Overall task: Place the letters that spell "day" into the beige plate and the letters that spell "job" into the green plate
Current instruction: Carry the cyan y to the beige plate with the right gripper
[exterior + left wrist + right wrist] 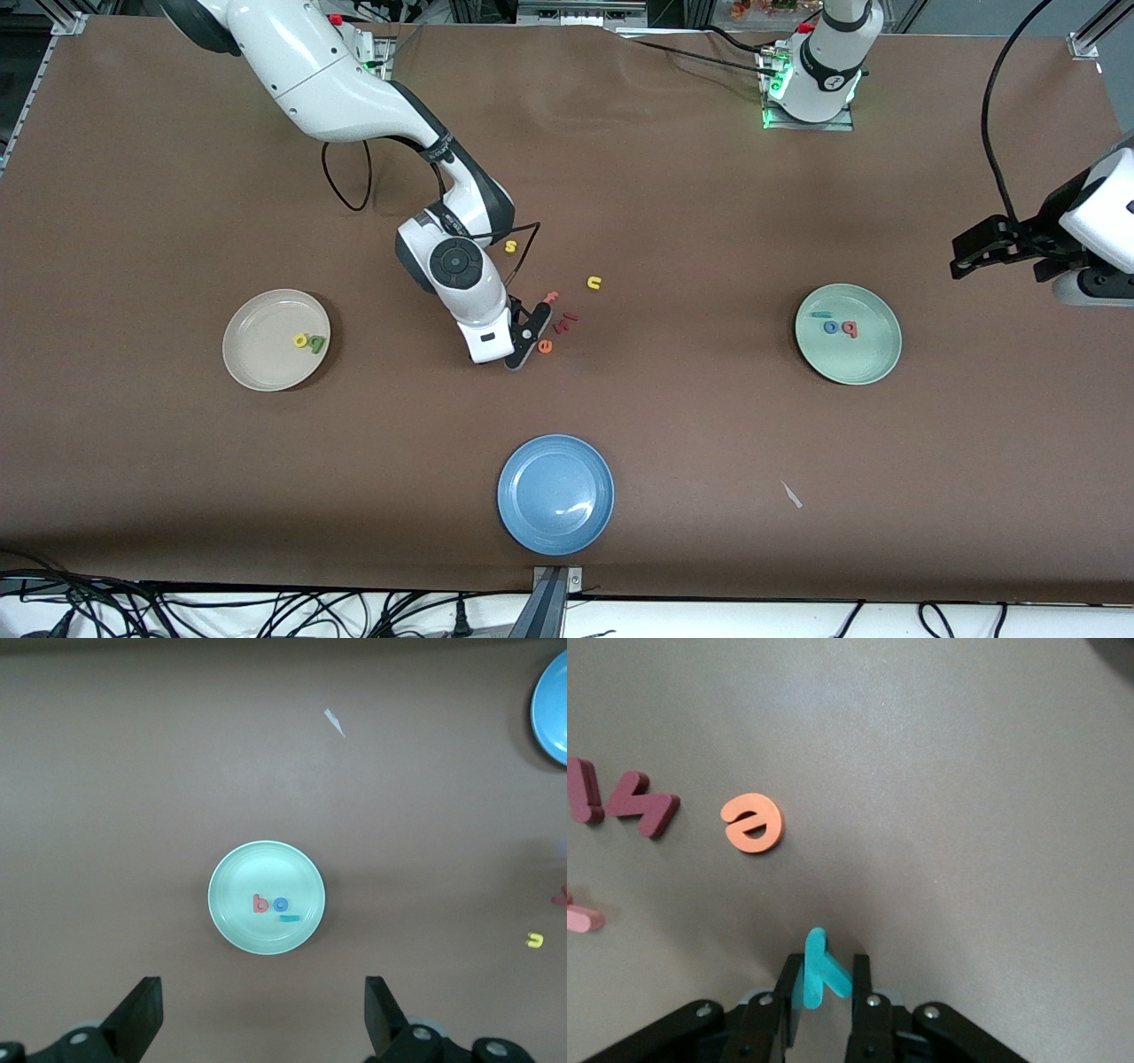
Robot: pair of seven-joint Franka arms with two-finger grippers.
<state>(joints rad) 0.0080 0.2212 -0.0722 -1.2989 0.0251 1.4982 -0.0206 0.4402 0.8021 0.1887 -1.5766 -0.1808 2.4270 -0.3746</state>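
My right gripper (824, 988) is down at the table in the loose letter cluster, shut on the teal y (822, 970), which lies flat between the fingers. In the front view the right gripper (524, 347) hides the y. The beige plate (257, 354) toward the right arm's end holds the yellow a (300, 339) and green d (316, 344). The green plate (859, 359) toward the left arm's end holds the blue o (831, 327), pink b (850, 329) and teal j (821, 314). My left gripper (961, 257) waits open, high beside the green plate (229, 868).
An orange e (752, 822), two dark red letters (645, 804) and a pink f (580, 919) lie close to the right gripper. A yellow s (510, 247) and yellow u (594, 283) sit farther from the camera. A blue plate (555, 494) and a white scrap (791, 494) lie nearer to it.
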